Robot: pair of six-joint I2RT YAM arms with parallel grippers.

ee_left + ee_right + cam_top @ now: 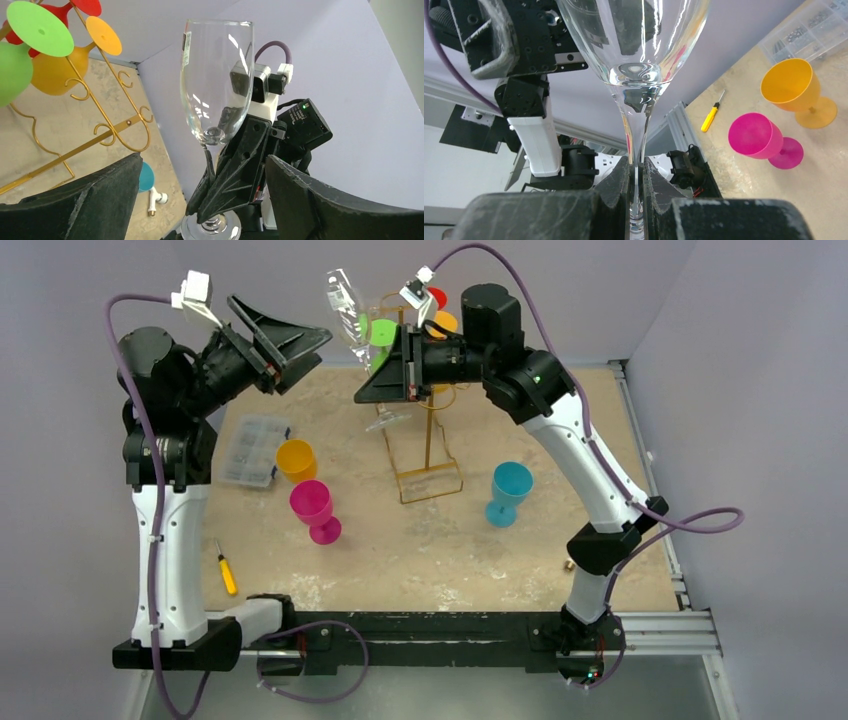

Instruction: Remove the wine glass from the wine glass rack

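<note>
The right gripper [636,175] is pressed together on the thin stem of the clear wine glass [348,312]. It holds the glass in the air, tilted, just beside the top of the wine glass rack [430,455] and, as far as I can see, free of its hooks. The left gripper [295,348] is spread wide, points at the bowl from the other side and touches nothing. I think the main danger is the hold: the stem is smooth and narrow, so the bowl can turn or slide in the pinch. A sideways move can also knock the foot against the gold hooks and shake the light rack. If the left gripper comes in carelessly, it can hit the bowl. By count there is one clear glass and one rack. Three glasses hang on the rack: a green glass [37,27], an orange glass [55,72] and a red glass [87,6]. On the surface [450,550] stand three more: an orange goblet [296,460], a pink goblet [315,510] and a blue goblet [510,490]. There is also one clear box [250,450] and one yellow screwdriver [228,575].
</note>
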